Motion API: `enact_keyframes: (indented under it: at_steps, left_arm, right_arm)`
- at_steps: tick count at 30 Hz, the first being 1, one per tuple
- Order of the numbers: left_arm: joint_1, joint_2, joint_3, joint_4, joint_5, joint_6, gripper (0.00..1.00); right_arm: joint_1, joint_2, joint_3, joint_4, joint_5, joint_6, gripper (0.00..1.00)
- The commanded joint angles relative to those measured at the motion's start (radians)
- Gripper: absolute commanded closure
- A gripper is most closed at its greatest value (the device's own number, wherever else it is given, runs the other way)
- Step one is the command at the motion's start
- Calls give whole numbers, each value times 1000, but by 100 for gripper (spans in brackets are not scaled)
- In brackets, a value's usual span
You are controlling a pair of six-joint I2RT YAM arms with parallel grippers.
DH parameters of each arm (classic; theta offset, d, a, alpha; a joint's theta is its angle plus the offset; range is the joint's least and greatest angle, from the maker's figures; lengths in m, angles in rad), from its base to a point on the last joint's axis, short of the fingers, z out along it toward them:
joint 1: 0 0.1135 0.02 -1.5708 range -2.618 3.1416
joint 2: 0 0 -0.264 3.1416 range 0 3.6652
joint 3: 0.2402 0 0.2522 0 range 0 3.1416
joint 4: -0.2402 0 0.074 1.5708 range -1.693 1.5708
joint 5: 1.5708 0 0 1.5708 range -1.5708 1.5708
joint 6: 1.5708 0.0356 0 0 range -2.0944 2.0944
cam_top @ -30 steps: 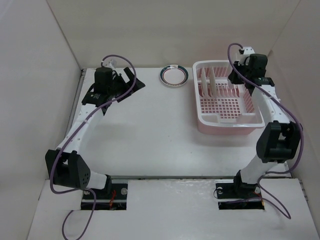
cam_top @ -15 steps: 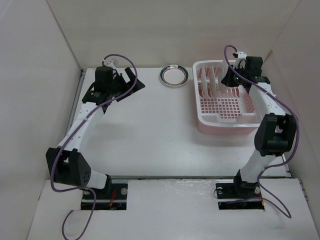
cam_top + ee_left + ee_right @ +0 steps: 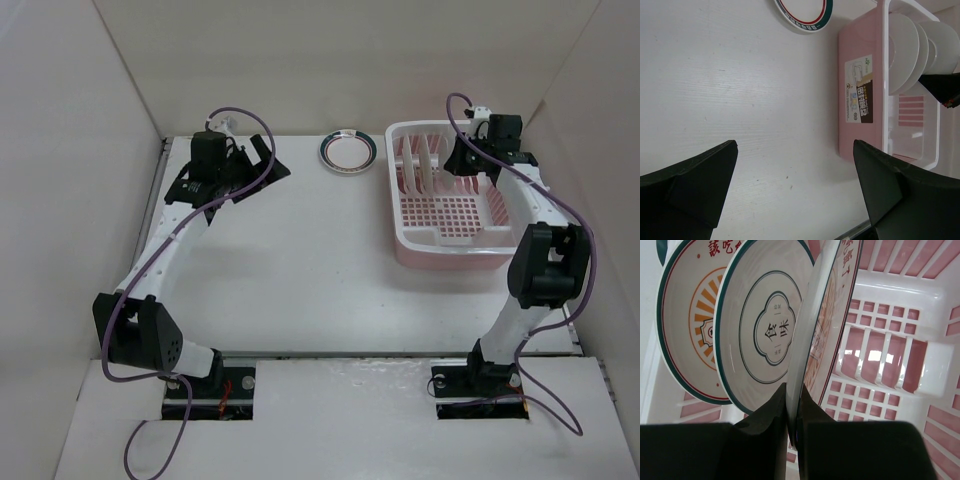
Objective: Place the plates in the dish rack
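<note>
The pale pink-and-white dish rack stands at the back right. In the right wrist view two plates stand upright in the rack: one with an orange centre and one with thin dark rings. My right gripper is shut on the rim of a third plate with an orange pattern, held upright and edge-on beside them, inside the rack. It also shows in the top view. A teal-rimmed plate lies flat on the table left of the rack. My left gripper is open and empty, also in its wrist view.
White walls close in the table on the left, back and right. The rack's pink side with a label faces the left gripper. The teal-rimmed plate sits close to the back wall.
My right gripper has moved down deeper into the rack with the plate, beside the two standing plates. The left arm has not moved.
</note>
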Motion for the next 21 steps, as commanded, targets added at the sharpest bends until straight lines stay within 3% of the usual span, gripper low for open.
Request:
enact_keyframes:
  at_steps: [1,5,14,18,20,21]
  left_arm:
    - [-1,-12,44,12,5,23,0]
    - [-1,-12,44,12,5,32,0]
    - [-1,-12,35,12,5,41,0]
    - [-1,-2,35,12,14,50,0]
    - [-1,-2,35,12,14,50,0]
    - [-1,-2,24,21,14,50,0]
  right_arm:
    - [-3,5,38,41,24,-16,100]
    - [-3,5,38,41,39,-16,99]
    - [-3,14,29,41,57,-5,63]
    - [-3,-5,29,32,57,4,62]
    - [-3,-21,41,23,67,4,56]
    - [-3,-42,64,9,67,16,47]
